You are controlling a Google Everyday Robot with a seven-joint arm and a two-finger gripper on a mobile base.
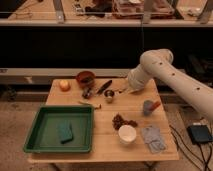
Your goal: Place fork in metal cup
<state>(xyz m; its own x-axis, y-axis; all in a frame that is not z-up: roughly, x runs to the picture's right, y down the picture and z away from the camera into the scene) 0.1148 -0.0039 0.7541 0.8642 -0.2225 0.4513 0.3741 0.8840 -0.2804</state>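
Observation:
The metal cup (pixel 109 95) is small and shiny and stands upright near the middle of the wooden table (pixel 105 150). A thin dark sliver, the fork (pixel 119 91), shows just right of the cup, well above the tabletop. My gripper (pixel 125 89) is at the end of the white arm (pixel 155 70), which reaches in from the right, and its tip meets the fork's right end. The gripper is shut. The fork is gripped, not lying on the table.
A black-handled utensil (pixel 104 87), brown bowl (pixel 85 77) and orange fruit (pixel 64 85) sit behind the cup. A pale utensil (pixel 89 104) lies in front. Green tray (pixel 35 142) with sponge (pixel 65 132) at left. Blue-grey cup (pixel 149 106), white bowl (pixel 127 134) and grey cloth (pixel 152 138) at right.

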